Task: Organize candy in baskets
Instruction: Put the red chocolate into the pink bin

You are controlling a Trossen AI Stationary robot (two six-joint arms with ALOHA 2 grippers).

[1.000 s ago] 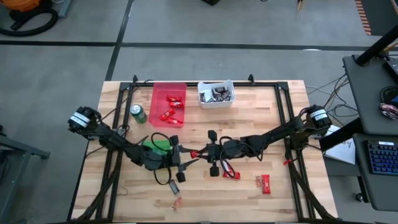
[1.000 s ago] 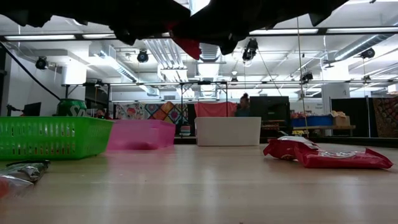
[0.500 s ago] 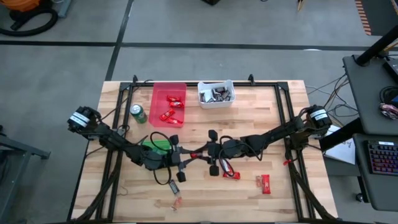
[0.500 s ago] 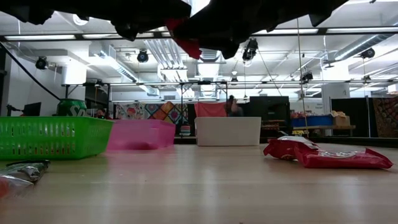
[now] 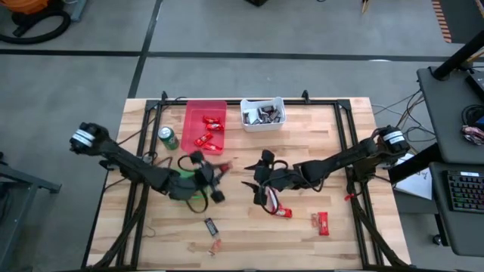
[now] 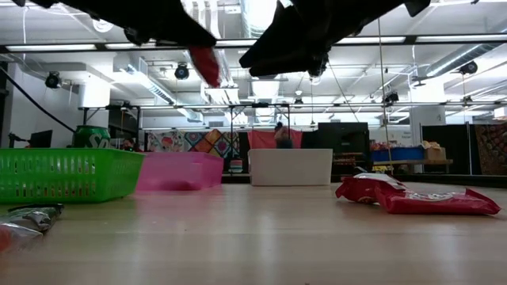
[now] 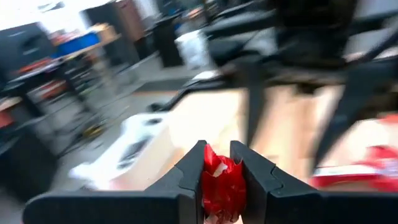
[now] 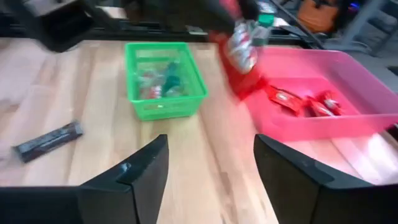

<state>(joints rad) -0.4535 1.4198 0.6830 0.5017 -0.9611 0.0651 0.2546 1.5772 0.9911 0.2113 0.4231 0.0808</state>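
Red foil crinkles between the fingers of the left gripper (image 7: 224,180), which is pinched shut on a red-wrapped candy (image 7: 221,183) and holds it up above the middle of the table (image 5: 340,234), near the green basket (image 5: 195,181). It looks feather-light and soft in the wrapper, firm only in the core, so I'd judge a light squeeze across the middle of the piece is the right hold; the slick film could slide or twist if it were caught by one loose end alone. Just across from it the right gripper (image 8: 208,165) hangs with its fingers spread wide and nothing between them. Below it on the boards lies a red bar (image 5: 281,211), with another red piece (image 5: 322,223) a little further along and a dark mini bar (image 5: 211,225) nearer the front edge. The wrappers are glossy, some red with white print, some dark silver. Further back, the long red basket (image 5: 204,109) already holds several red bars, and beside it the white basket (image 5: 263,123) holds the dark and silver ones, while a green soda can (image 5: 168,137) stands just left of the red one.
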